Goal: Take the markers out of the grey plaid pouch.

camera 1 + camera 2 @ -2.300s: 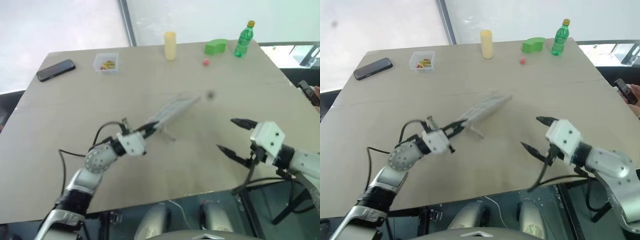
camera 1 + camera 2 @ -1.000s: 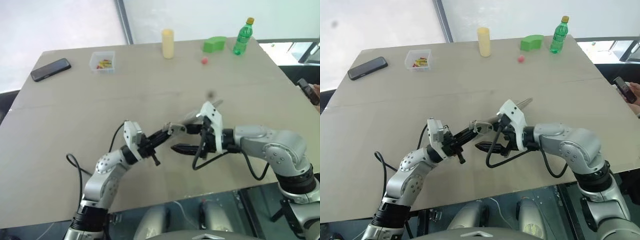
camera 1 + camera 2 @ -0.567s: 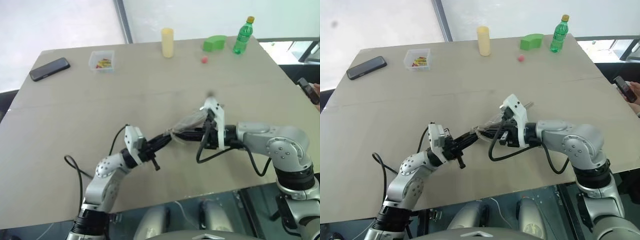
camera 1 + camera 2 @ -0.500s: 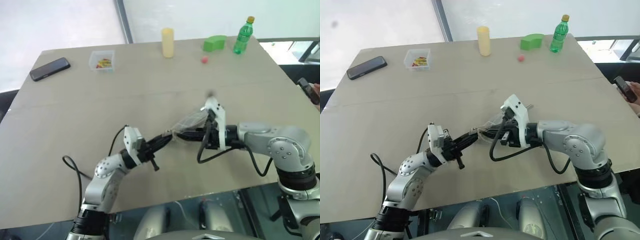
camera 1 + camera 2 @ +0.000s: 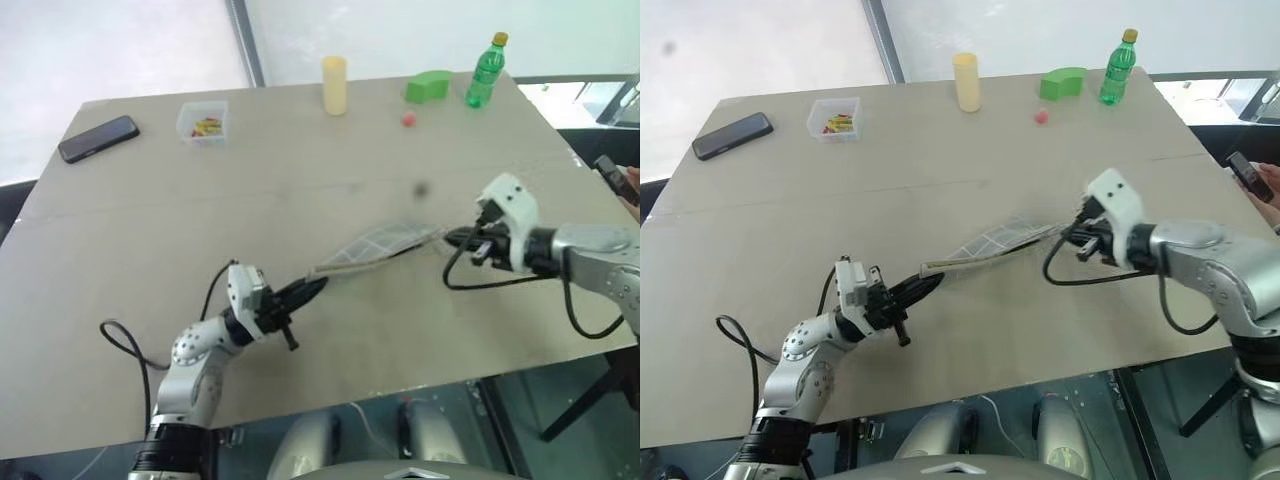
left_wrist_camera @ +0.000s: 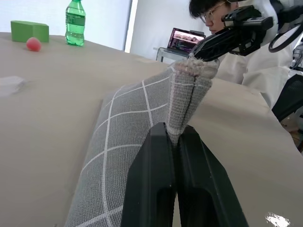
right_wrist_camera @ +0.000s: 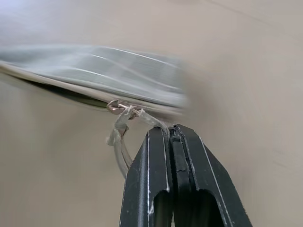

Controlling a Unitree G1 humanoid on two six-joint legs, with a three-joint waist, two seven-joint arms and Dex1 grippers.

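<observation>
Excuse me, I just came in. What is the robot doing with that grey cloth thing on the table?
The robot holds the grey plaid pouch stretched between its two arms, above the table. The left pincer is shut on one end of the fabric. The right pincer is shut on the thin cord loop at the other end, where the pouch gapes a little. No markers can be seen outside the pouch yet.
</observation>
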